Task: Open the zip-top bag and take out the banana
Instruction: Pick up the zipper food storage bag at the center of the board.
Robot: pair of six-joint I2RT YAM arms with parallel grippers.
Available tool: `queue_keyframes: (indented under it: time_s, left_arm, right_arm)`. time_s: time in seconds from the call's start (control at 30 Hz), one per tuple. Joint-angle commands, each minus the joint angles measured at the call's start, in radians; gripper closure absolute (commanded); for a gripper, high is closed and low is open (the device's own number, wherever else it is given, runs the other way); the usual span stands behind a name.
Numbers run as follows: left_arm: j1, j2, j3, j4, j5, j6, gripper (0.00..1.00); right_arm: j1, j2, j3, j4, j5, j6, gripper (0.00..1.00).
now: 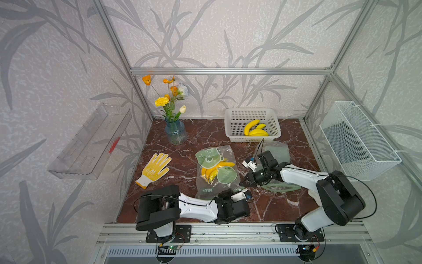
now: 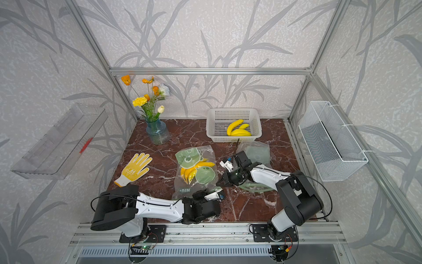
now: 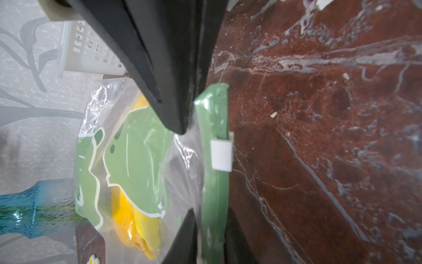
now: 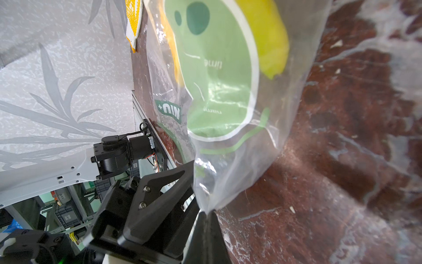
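Centrally, on a dark red marble table [image 1: 274, 205], a clear zip-top bag [image 1: 225, 174] printed with green cartoon shapes was laid flat. A yellow banana bunch [image 1: 209, 174] could be seen inside it through the film. In both top views the bag was shown between the two arms, with its green zip strip [image 3: 215, 194] turned towards the robot's side of the table.

The left gripper [image 3: 186, 171] was placed low at that edge. In the left wrist view its jaws were shown parted, with clear film and the green zip strip in the gap between them. No pinch on either could be made out.

The right gripper [image 4: 206, 212] was held at the bag's near right corner. Its jaws were pressed together on a fold of the film, which was gathered to a point at the fingertips in the right wrist view.

Towards the back wall a white slotted basket [image 1: 251, 110] was set, with more yellow bananas [image 1: 253, 130] in it. A blue glass vase [image 1: 175, 133] of yellow and orange flowers was stood at the back left. A yellow dotted work glove [image 1: 155, 169] was laid flat to the left of the bag, apart from it. A second, crumpled clear bag [image 1: 277, 148] was seen behind the right arm, just in front of the basket.
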Motion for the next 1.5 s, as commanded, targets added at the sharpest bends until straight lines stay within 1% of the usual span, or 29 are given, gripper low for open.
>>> queue_keyframes:
  time_s: [0.0,0.13,0.3,0.43,0.47,0.53,0.57,0.6,0.63,0.67,0.7,0.77,0.87,0.93,1.0,1.1,1.17,1.27,1.47]
  left_arm:
    - [-0.002,-0.033,0.018,0.015,0.008,-0.009,0.84]
    - [-0.001,-0.041,0.013,0.018,0.017,-0.01,0.9]
    - [0.001,-0.053,0.006,0.028,0.033,-0.024,0.91]
    - [0.011,-0.102,-0.019,0.051,0.069,-0.034,0.92]
    - [0.016,-0.12,-0.027,0.055,0.081,-0.036,0.92]
    - [0.03,-0.155,-0.039,0.058,0.111,-0.04,0.94]
    - [0.039,-0.175,-0.046,0.055,0.136,-0.037,0.99]
    - [0.049,-0.194,-0.052,0.052,0.167,-0.037,1.0]
    - [0.063,-0.218,-0.057,0.047,0.207,-0.036,1.0]
    - [0.078,-0.241,-0.064,0.046,0.242,-0.035,1.0]
    - [0.089,-0.259,-0.069,0.045,0.274,-0.032,1.0]
    - [0.126,-0.304,-0.075,0.035,0.362,-0.03,1.0]
    - [0.205,-0.362,-0.087,0.036,0.543,-0.034,1.0]
    - [0.261,-0.389,-0.095,0.043,0.647,-0.036,1.0]
    - [0.299,-0.408,-0.099,0.051,0.714,-0.031,1.0]
    - [0.361,-0.422,-0.092,0.055,0.836,-0.026,1.0]
    - [0.412,-0.418,-0.088,0.067,0.934,-0.038,1.0]
    - [0.47,-0.403,-0.088,0.092,1.044,-0.056,1.0]
    - [0.526,-0.37,-0.078,0.091,1.16,-0.054,1.0]
  right_arm:
    - [-0.01,-0.035,-0.01,-0.001,-0.018,0.005,0.99]
    - [-0.014,-0.046,-0.012,-0.003,-0.02,0.006,0.99]
    - [-0.015,-0.056,-0.018,-0.005,-0.023,0.008,0.98]
    - [-0.019,-0.067,-0.025,-0.01,-0.021,0.002,0.87]
    - [-0.021,-0.073,-0.023,-0.017,-0.015,-0.003,0.82]
    - [-0.024,-0.09,-0.012,-0.045,0.005,-0.024,0.76]
    - [-0.028,-0.104,0.001,-0.074,0.03,-0.052,0.64]
    - [-0.03,-0.115,0.011,-0.093,0.054,-0.071,0.54]
    - [-0.03,-0.137,0.023,-0.114,0.095,-0.1,0.41]
    - [-0.03,-0.173,0.026,-0.118,0.142,-0.132,0.34]
    - [-0.03,-0.197,0.023,-0.116,0.174,-0.15,0.29]
    - [-0.03,-0.279,0.003,-0.096,0.274,-0.206,0.24]
    - [-0.031,-0.395,-0.046,-0.02,0.368,-0.303,0.22]
    - [-0.031,-0.453,-0.094,0.058,0.38,-0.371,0.22]
    - [-0.031,-0.486,-0.149,0.163,0.37,-0.425,0.23]
    - [-0.031,-0.483,-0.192,0.259,0.316,-0.507,0.24]
    - [-0.031,-0.458,-0.172,0.249,0.268,-0.541,0.27]
    - [-0.031,-0.41,-0.143,0.257,0.172,-0.6,0.27]
    - [-0.031,-0.343,-0.115,0.29,0.077,-0.681,0.27]
